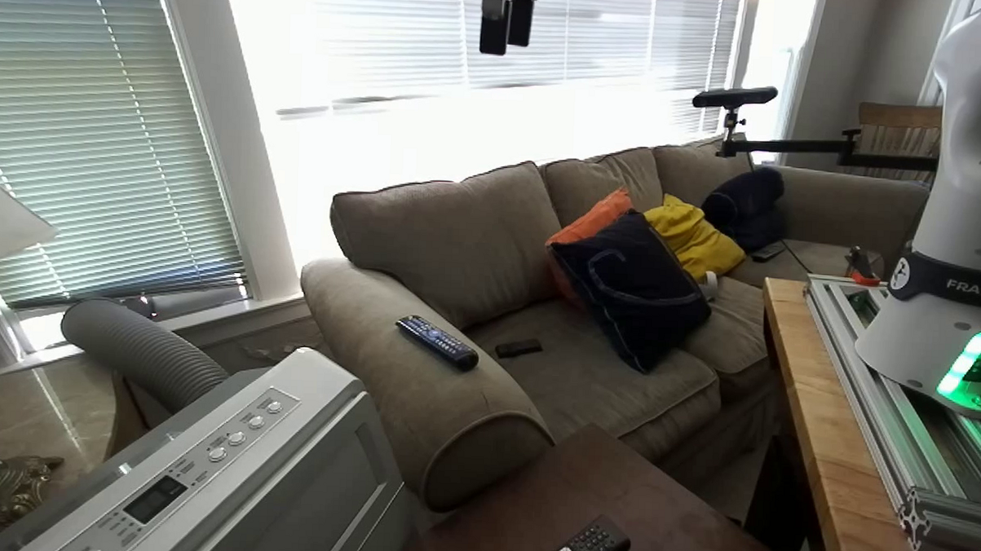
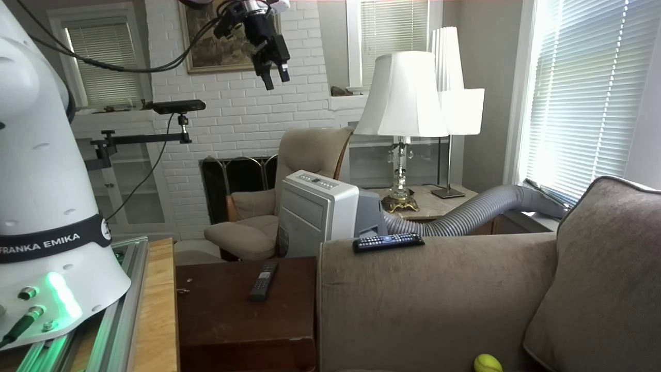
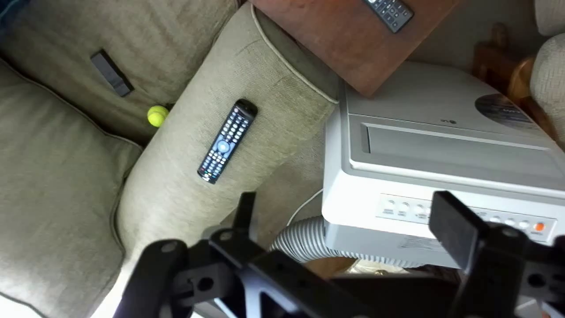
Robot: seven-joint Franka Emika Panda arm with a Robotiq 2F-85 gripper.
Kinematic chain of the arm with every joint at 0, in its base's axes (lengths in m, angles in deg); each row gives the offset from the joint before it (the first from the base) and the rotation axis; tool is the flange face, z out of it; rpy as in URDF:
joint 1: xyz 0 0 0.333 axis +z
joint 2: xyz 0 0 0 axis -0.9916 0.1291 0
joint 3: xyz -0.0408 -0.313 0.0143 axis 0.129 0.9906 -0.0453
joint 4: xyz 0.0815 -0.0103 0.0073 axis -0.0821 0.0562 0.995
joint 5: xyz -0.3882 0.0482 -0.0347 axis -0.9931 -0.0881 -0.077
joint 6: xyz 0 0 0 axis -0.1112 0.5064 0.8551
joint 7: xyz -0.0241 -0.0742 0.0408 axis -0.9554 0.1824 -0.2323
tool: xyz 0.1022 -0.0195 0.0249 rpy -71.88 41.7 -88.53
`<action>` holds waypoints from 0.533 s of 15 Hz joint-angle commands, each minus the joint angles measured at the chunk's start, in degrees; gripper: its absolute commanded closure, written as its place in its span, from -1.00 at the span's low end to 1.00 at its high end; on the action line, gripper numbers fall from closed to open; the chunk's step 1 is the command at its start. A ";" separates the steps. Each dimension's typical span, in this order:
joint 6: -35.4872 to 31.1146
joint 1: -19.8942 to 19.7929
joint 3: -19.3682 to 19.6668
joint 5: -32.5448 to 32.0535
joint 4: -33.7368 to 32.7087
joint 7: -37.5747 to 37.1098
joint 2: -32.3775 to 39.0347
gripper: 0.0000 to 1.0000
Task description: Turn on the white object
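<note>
The white object is a boxy portable air conditioner. It shows in an exterior view (image 1: 332,486) at the lower left, in an exterior view (image 2: 304,217) at the middle, and in the wrist view (image 3: 446,148) at the right. Its sloped top carries a dark display (image 1: 155,499) and several small round buttons (image 1: 246,430). In the wrist view one orange button (image 3: 539,226) sits at the panel's right end. My gripper (image 2: 277,82) is open and empty, high above and apart from the appliance; it also shows at the top of an exterior view (image 1: 505,46). In the wrist view its right finger covers part of the button panel.
A sofa arm with a remote (image 3: 227,141) on it stands beside the appliance. A dark wooden table (image 2: 232,315) with another remote (image 2: 263,281) is close by. A grey hose (image 2: 465,212) runs from the appliance's back to the window. A lamp (image 2: 400,98) stands behind.
</note>
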 commanded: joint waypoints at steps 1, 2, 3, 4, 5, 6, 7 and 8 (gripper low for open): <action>-2.83 1.48 -0.51 -0.16 -6.19 0.83 8.64 -1.00; -3.55 1.88 -0.64 -0.46 -7.83 1.09 10.86 -1.00; -4.19 2.30 -0.76 -0.71 -9.36 1.36 13.02 -1.00; -4.61 2.68 -0.80 -1.12 -10.96 1.45 15.14 -1.00; -4.94 3.16 -0.81 -1.49 -12.81 1.64 17.49 -0.91; -4.90 3.69 -0.66 -1.82 -14.56 1.93 19.38 -0.85; -4.78 4.25 -0.54 -2.13 -16.50 2.06 21.54 -0.63; -5.07 4.91 -0.48 -2.38 -18.05 2.07 23.78 -0.55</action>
